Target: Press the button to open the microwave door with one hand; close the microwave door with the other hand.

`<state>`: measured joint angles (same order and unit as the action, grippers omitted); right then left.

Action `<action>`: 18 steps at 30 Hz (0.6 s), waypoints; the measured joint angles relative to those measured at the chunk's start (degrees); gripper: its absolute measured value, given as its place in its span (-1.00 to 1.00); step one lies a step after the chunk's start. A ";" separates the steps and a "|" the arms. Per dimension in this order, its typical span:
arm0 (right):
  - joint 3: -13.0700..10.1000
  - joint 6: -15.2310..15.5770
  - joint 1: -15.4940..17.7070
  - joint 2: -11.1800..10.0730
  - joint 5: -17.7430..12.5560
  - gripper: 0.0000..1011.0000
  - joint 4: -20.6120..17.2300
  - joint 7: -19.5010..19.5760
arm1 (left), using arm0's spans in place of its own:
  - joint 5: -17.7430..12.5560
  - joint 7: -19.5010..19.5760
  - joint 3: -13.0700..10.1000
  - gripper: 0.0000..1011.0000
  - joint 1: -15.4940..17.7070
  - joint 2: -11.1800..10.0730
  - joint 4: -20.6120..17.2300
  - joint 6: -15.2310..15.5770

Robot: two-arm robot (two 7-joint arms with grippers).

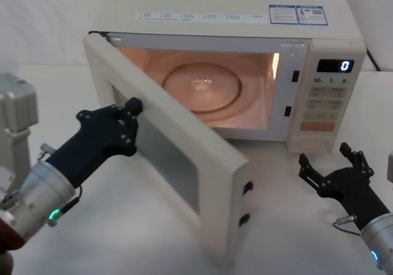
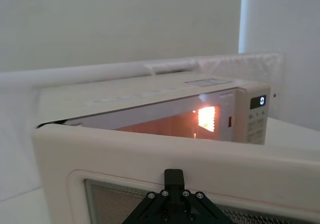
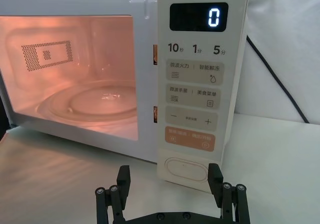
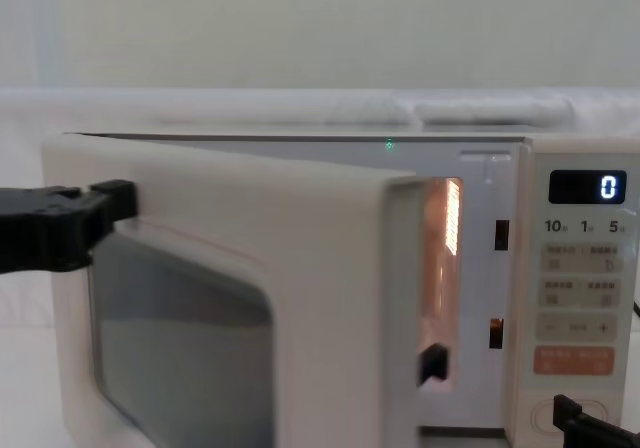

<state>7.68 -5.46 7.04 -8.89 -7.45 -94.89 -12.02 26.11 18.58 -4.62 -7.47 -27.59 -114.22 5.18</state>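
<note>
A white table (image 1: 153, 244) carries everything here, its top plain and pale with a faint sheen near the front. Standing directly on it, toward twelve o'clock, is the cream microwave (image 1: 245, 23), its base flat on the surface and its lit cavity facing six o'clock. A thin black cable (image 3: 280, 81) drops behind the oven at about two o'clock and runs down toward the tabletop.
</note>
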 joint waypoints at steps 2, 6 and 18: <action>0.00 0.00 0.00 0.00 0.00 0.98 0.00 0.00 | -0.15 -0.04 -1.10 -1.00 1.13 -0.07 0.67 0.32; 0.00 0.00 -0.01 0.00 0.00 0.98 0.00 0.00 | -0.25 -0.10 -2.71 -1.00 2.92 -0.04 1.87 0.71; 0.00 0.00 0.00 0.00 0.00 0.98 0.00 0.00 | -1.48 -0.22 -6.99 -1.00 8.39 0.95 5.57 0.75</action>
<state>7.67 -5.46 7.04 -8.89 -7.44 -94.89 -12.02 24.63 18.37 -11.62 0.92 -26.65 -108.65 5.93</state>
